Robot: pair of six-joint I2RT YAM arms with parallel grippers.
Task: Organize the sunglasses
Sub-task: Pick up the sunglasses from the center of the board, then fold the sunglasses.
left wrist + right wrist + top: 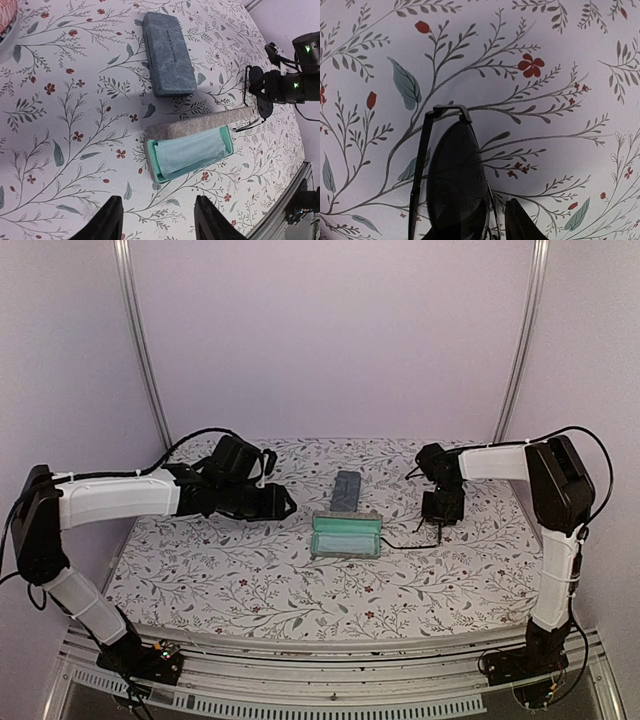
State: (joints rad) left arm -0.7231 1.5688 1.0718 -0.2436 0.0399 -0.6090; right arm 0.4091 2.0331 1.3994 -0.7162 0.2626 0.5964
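Observation:
One pair of sunglasses (452,175) with a dark aviator lens and thin black wire frame rests on the tablecloth, with my right gripper (492,220) closing on its frame. In the top view the right gripper (440,512) is closing on them to the right of the open case, one long arm (410,542) trailing toward it. The sunglasses also show in the left wrist view (262,106). My left gripper (159,222) is open and empty, above the cloth left of the case (275,502). A second pair is not in view.
An open case (345,537) with a teal lining holds a folded light blue cloth (192,152), and its tan-grey lid (210,122) stands behind it. A closed blue-grey case (168,54) lies just beyond it. The floral tablecloth (230,580) covers the table.

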